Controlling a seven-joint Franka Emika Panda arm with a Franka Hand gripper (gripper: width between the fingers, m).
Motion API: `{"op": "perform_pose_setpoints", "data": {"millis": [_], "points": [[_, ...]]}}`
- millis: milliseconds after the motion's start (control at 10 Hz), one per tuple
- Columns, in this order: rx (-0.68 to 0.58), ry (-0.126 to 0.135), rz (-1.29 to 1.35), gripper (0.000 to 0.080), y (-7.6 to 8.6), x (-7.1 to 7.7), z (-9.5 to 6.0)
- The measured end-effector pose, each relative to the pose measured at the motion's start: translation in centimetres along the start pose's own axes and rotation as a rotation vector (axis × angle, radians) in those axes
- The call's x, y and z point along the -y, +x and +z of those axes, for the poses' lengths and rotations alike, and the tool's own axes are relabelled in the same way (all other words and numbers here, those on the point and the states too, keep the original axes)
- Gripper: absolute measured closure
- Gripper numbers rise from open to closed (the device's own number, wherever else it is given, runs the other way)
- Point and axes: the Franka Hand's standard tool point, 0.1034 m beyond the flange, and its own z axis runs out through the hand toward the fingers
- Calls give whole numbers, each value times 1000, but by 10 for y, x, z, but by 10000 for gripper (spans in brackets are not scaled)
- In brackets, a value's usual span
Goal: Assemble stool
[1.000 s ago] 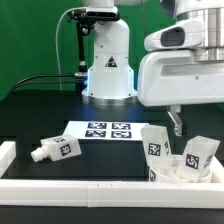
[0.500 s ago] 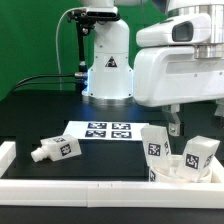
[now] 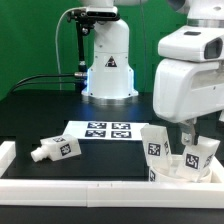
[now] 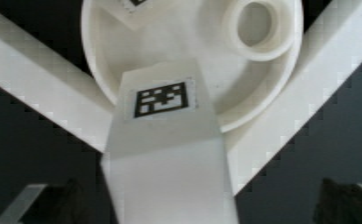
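Observation:
The round white seat (image 3: 178,170) lies at the exterior view's lower right against the front rail, with two tagged legs (image 3: 155,143) (image 3: 201,152) standing up from it. A third loose leg (image 3: 55,150) lies on the table at the exterior view's left. My gripper (image 3: 187,136) hangs right above the seat, over the right upright leg. In the wrist view the seat (image 4: 169,50) shows a round hole (image 4: 258,25), and one tagged leg (image 4: 160,130) runs up between my gripper (image 4: 192,206). The dark fingertips (image 4: 36,205) stand apart on both sides of it, open, with gaps showing.
The marker board (image 3: 108,130) lies mid-table in front of the robot base (image 3: 107,70). Long white frame rails run along the front edge (image 3: 80,185) and the left side (image 3: 6,152). Black cables trail at the back left.
My hand has turned in place and still sits directly over the seat and its legs. The parts have not moved.

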Motion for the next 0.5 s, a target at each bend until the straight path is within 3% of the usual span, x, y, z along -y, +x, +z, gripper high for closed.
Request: {"op": "perform_pose_setpoints", "data": {"millis": [500], "points": [[-11,-17,30,151,-1,-6,6]]}}
